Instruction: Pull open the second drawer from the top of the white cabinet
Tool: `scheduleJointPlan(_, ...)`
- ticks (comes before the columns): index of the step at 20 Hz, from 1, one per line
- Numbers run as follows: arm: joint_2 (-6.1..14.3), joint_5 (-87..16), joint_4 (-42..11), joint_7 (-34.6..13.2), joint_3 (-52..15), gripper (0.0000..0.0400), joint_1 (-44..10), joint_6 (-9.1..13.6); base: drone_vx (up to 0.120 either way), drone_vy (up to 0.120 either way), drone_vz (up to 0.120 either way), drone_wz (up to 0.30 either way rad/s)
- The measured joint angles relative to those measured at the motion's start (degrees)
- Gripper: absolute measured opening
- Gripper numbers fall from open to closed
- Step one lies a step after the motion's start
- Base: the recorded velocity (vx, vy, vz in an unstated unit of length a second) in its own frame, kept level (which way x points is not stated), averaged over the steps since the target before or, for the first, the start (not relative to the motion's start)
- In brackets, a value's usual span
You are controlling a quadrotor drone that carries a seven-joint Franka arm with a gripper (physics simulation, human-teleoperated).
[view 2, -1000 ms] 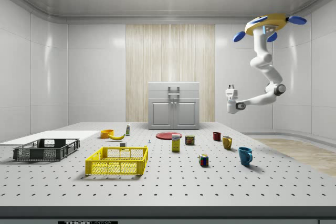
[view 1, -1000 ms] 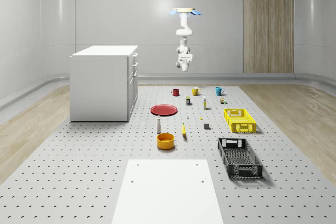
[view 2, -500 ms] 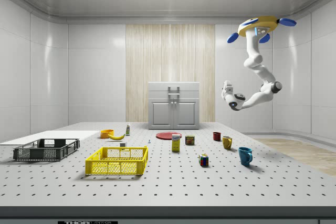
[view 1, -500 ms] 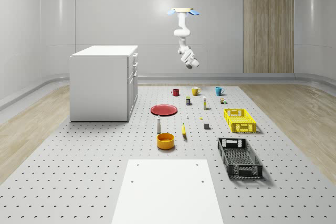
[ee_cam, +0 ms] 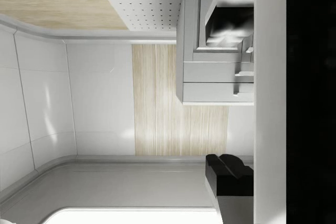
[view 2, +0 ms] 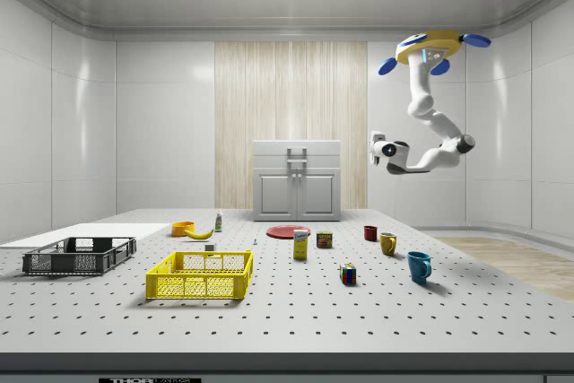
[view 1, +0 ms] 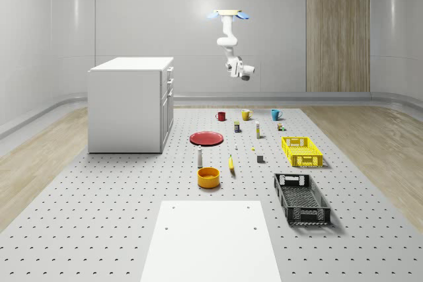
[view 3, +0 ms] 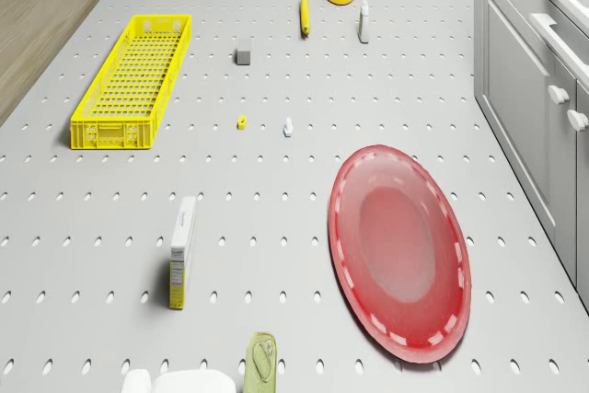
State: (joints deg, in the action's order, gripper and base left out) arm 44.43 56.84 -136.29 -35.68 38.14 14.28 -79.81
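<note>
Tool, finger state indiscernible, hangs high beneath your hovering drone, well apart from the white cabinet, which stands on the table at the whole-scene view's left, drawers shut.

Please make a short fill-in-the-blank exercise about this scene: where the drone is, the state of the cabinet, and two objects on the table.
1. The quadrotor drone hovers high in the air, and its gripper is ____ the white cabinet.
2. All drawers of the white cabinet are ____.
3. The round flat plate on the table is ____ in colour.
4. The black mesh crate lies nearer to the whole-scene camera than the ____ mesh crate.

Missing words: apart from; closed; red; yellow
</note>
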Motion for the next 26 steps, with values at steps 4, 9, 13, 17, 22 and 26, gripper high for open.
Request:
scheduleJointPlan(4, 1.2, 1.2, -1.2, -0.1, 1.9, 0.0300, 2.1, -1.1, 0.120, 0.000, 0.000, 0.000)
scheduleJointPlan(9, 2.6, 1.4, -2.0, -0.5, 3.6, 0.0300, 4.4, -2.6, 0.120, 0.000, 0.000, 0.000)
scheduleJointPlan(13, 3.7, 1.0, -2.4, -1.0, 4.5, 0.0300, 6.1, -3.7, 0.120, 0.000, -0.060, 0.000)
scheduleJointPlan(17, 4.8, 0.4, -2.6, -1.6, 5.4, 0.0300, 7.6, -4.9, 0.120, 0.000, -0.100, 0.000)
scheduleJointPlan(22, 6.2, -0.5, -2.8, -2.3, 6.3, 0.0300, 9.3, -6.3, 0.120, 0.000, 0.000, 0.000)
scheduleJointPlan(26, 7.2, -1.2, -3.0, -2.9, 6.9, 0.0300, 10.6, -7.4, 0.120, -0.080, 0.000, 0.000)
